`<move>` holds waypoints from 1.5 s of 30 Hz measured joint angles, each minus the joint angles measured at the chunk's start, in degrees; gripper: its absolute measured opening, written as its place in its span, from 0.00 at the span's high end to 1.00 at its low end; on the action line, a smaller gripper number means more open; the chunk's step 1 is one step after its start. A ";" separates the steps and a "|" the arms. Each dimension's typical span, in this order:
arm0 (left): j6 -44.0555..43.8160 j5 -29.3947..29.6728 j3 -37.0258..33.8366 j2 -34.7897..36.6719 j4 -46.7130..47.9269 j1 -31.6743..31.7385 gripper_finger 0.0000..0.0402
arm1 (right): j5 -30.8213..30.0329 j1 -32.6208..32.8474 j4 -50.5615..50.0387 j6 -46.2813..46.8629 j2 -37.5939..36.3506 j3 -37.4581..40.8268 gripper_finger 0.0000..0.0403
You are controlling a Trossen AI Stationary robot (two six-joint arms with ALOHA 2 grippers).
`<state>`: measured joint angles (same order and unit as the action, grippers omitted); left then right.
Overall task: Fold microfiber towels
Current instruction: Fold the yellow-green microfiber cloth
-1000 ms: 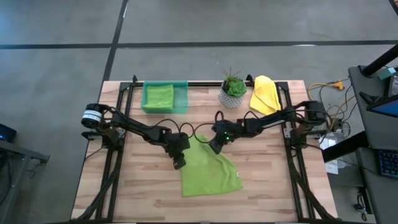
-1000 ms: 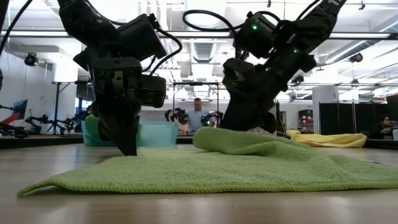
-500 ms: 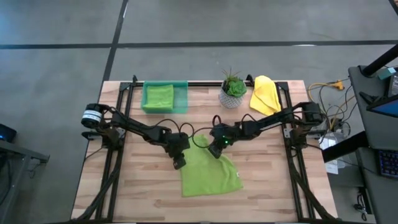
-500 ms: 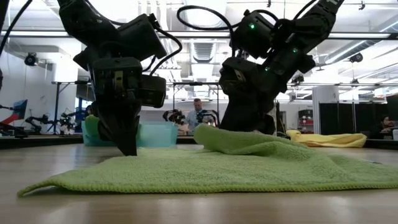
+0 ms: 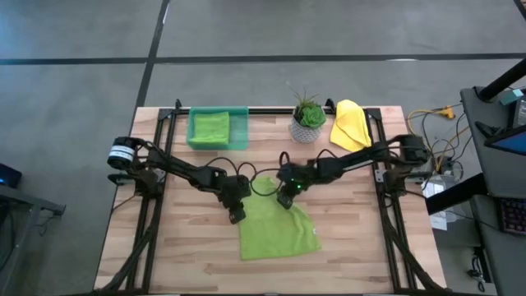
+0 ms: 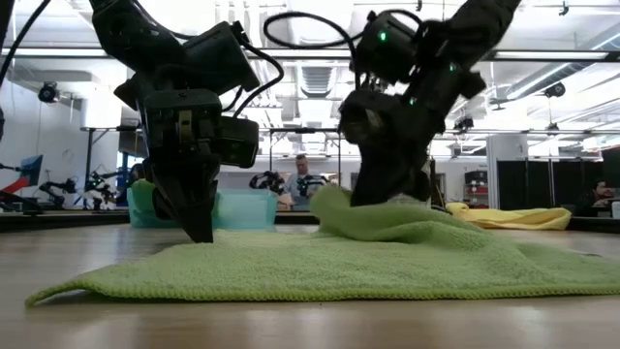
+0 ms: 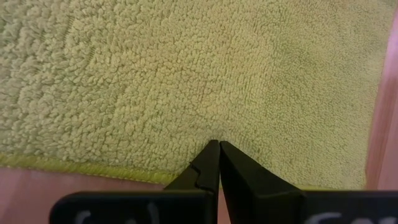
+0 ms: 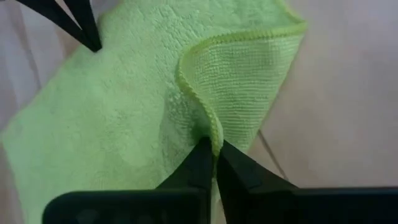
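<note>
A lime green towel (image 5: 278,228) lies spread on the table's middle, its far edge raised into a fold (image 6: 349,208). My left gripper (image 5: 237,216) is shut, its tips down on the towel's far left part (image 7: 219,144). My right gripper (image 5: 285,200) is shut on the towel's far edge (image 8: 211,142). A second lime green towel (image 5: 210,126) lies in the green tray (image 5: 243,131). A yellow towel (image 5: 349,124) lies at the far right. The teal towel is out of view. My left gripper presses its shut fingertips down on the towel (image 7: 214,127), a little inside its hemmed edge (image 7: 93,167), pointing down from above. The towel lies flat on the table there. My right gripper pinches the towel's hemmed far edge (image 8: 214,130) between its two fingers, coming from above. The edge is lifted off the table and curls over onto the towel (image 6: 334,204); the rest lies flat.
A small potted plant (image 5: 307,117) stands at the far middle, between the tray and the yellow towel. Bare wooden table (image 5: 181,247) lies left of the towel and at the right (image 5: 353,222). A person shows in the room behind (image 6: 302,179).
My right gripper has gone a little toward the table's left with the towel's far edge, which has risen and curled over the towel. The towel's near part has stayed flat. My left gripper has kept still on the towel.
</note>
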<state>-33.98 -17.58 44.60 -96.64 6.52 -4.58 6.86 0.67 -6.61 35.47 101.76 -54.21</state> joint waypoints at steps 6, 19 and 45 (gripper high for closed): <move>0.09 0.14 0.00 0.00 0.00 0.00 1.00 | -4.45 0.19 -15.04 -5.03 -4.97 -2.82 0.98; -0.06 0.50 0.00 0.00 -0.04 0.00 1.00 | -14.77 -2.63 -32.00 -8.60 -6.47 -2.83 0.98; 3.22 16.58 -0.05 6.24 -1.60 1.79 1.00 | -2.13 1.42 -15.62 -10.16 -28.04 10.93 0.56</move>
<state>-30.75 -1.01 44.55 -90.40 4.93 -2.79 4.73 2.09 -22.24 25.31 73.72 -43.27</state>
